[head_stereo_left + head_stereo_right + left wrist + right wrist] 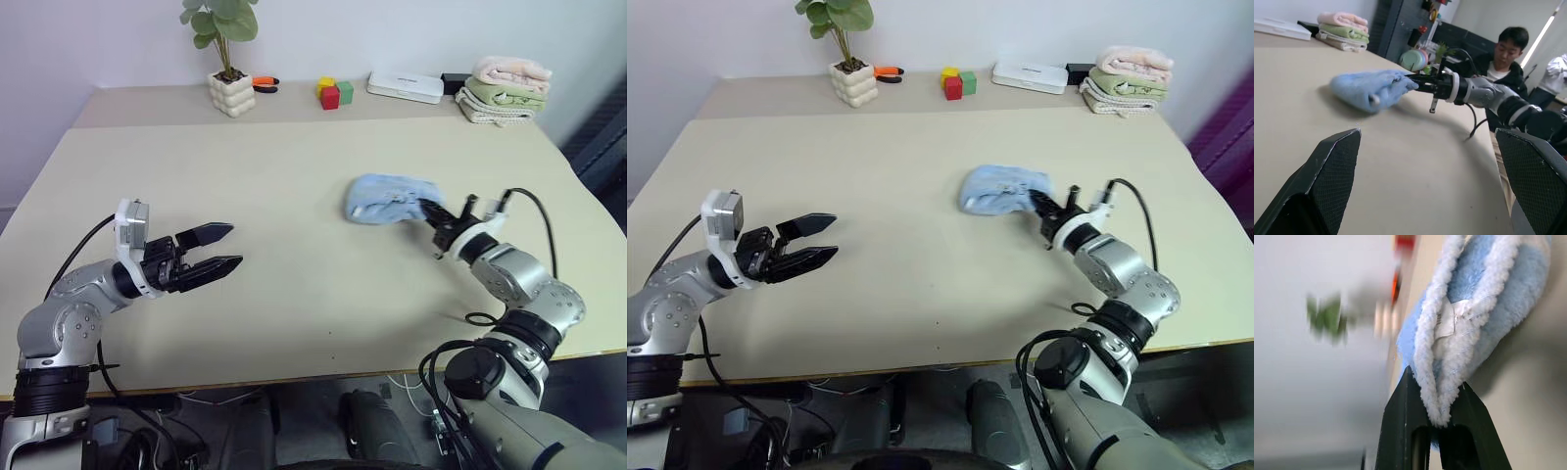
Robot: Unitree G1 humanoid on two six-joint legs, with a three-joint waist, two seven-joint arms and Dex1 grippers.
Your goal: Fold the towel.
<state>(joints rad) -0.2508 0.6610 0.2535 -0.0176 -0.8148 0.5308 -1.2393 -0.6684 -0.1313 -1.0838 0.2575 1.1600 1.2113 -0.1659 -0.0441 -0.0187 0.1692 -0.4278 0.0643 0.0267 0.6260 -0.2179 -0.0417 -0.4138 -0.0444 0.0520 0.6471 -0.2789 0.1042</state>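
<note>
The light blue towel is held bunched in a soft heap just above the beige table, right of centre. My right gripper is shut on the towel's right edge. The right wrist view shows the pale hem pinched between the two black fingers and a small white tag beyond them. My left gripper hovers open over the table's left side, pointing toward the towel and well apart from it. In the left wrist view the towel is beyond the open fingertips.
Along the back of the table stand a potted plant, coloured blocks, a white flat box and a stack of pink, green and beige folded towels. A person sits beyond the table's right side.
</note>
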